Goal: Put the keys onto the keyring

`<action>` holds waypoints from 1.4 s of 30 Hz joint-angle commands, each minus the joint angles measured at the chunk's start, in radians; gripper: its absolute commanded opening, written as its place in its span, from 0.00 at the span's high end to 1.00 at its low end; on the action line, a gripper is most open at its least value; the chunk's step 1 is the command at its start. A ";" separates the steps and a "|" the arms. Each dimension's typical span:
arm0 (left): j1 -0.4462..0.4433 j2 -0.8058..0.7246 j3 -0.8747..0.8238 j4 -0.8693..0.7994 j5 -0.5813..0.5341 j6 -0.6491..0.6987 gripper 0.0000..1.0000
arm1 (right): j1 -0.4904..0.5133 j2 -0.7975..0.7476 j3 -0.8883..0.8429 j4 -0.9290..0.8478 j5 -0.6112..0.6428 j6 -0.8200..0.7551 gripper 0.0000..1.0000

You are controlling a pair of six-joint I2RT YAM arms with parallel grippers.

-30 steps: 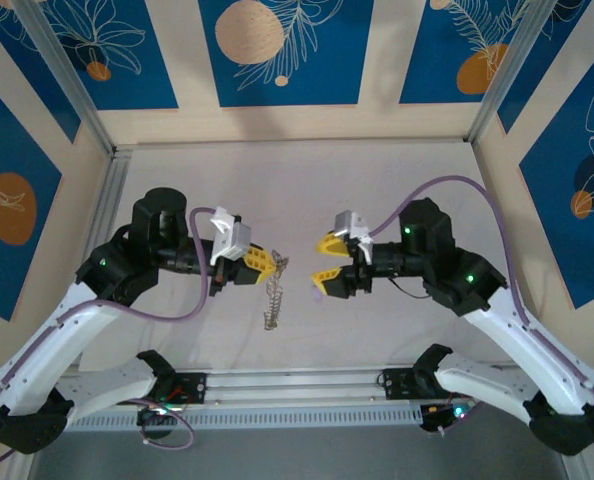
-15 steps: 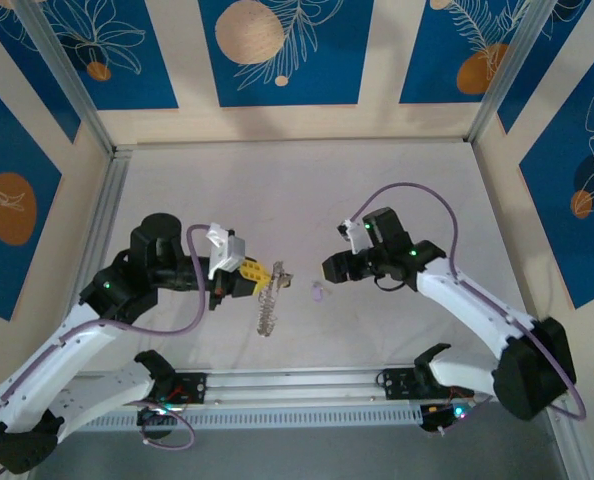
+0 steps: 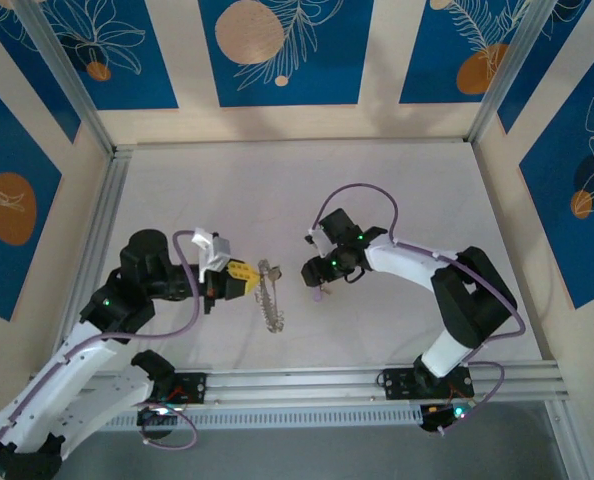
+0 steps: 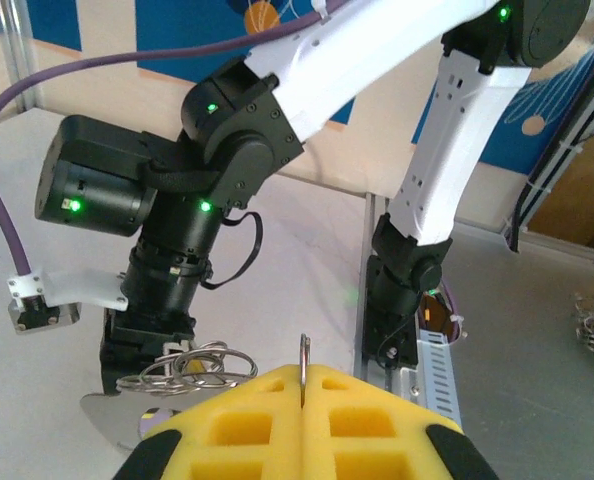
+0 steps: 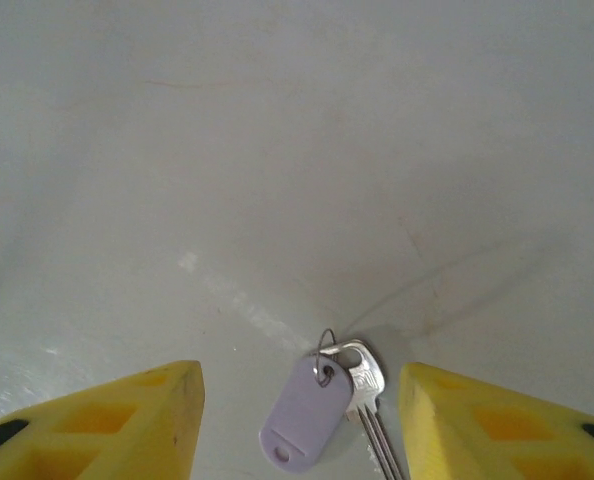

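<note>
Moved: my right gripper (image 3: 317, 277) has swung in over the keys (image 5: 322, 405), jaws apart.
Grip: my left gripper (image 4: 303, 385) clamps the keyring (image 3: 270, 298), 9 o'clock of keys.

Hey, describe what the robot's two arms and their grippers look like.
The left arm and right arm have white shells, black joints with green lights, and purple cables. The left gripper and right gripper have yellow wedge fingers with cut-out pockets and black patches.
</note>
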 commanded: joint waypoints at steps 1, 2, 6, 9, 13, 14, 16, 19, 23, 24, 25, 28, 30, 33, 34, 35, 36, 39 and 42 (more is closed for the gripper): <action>0.041 -0.013 -0.011 0.103 0.088 -0.063 1.00 | 0.020 0.031 0.052 -0.040 0.028 -0.049 0.50; 0.046 -0.009 -0.010 0.105 0.096 -0.067 1.00 | 0.026 0.043 0.061 -0.050 0.037 -0.057 0.51; 0.055 0.004 -0.009 0.126 0.115 -0.079 1.00 | 0.049 0.074 0.077 -0.081 0.060 -0.078 0.54; 0.061 0.011 -0.005 0.134 0.123 -0.084 1.00 | 0.060 0.083 0.075 -0.102 0.072 -0.085 0.56; 0.067 0.020 -0.010 0.147 0.125 -0.088 1.00 | 0.078 0.074 0.057 -0.110 0.085 -0.093 0.58; 0.068 0.023 -0.011 0.151 0.126 -0.089 1.00 | 0.082 0.075 0.059 -0.109 0.088 -0.090 0.59; 0.071 0.030 -0.010 0.160 0.129 -0.094 1.00 | 0.081 0.086 0.064 -0.116 0.091 -0.088 0.60; 0.074 0.034 -0.007 0.163 0.133 -0.098 1.00 | 0.082 0.101 0.074 -0.122 0.092 -0.085 0.62; 0.081 0.030 -0.004 0.159 0.139 -0.093 1.00 | 0.081 0.114 0.087 -0.137 0.106 -0.087 0.64; 0.082 0.030 -0.005 0.161 0.140 -0.096 1.00 | 0.081 0.119 0.093 -0.147 0.111 -0.092 0.64; 0.084 0.030 -0.005 0.164 0.142 -0.097 1.00 | 0.081 0.123 0.099 -0.155 0.117 -0.095 0.64; 0.089 0.032 -0.011 0.178 0.146 -0.101 1.00 | 0.082 0.127 0.100 -0.155 0.112 -0.100 0.65; 0.094 0.032 -0.011 0.182 0.148 -0.101 1.00 | 0.082 0.129 0.098 -0.152 0.110 -0.101 0.67; 0.098 0.029 -0.012 0.178 0.153 -0.102 1.00 | 0.081 0.140 0.102 -0.151 0.109 -0.108 0.73; 0.100 0.028 -0.011 0.178 0.154 -0.103 1.00 | 0.081 0.144 0.103 -0.148 0.109 -0.111 0.75; 0.100 0.028 -0.011 0.177 0.154 -0.103 1.00 | 0.081 0.147 0.105 -0.148 0.110 -0.112 0.77; 0.099 0.025 -0.013 0.177 0.156 -0.105 1.00 | 0.082 0.148 0.108 -0.145 0.110 -0.114 0.79; 0.101 0.020 -0.017 0.175 0.153 -0.111 1.00 | 0.082 0.156 0.120 -0.143 0.109 -0.118 0.82; 0.101 0.009 -0.026 0.174 0.145 -0.113 1.00 | 0.089 0.170 0.133 -0.147 0.107 -0.123 0.82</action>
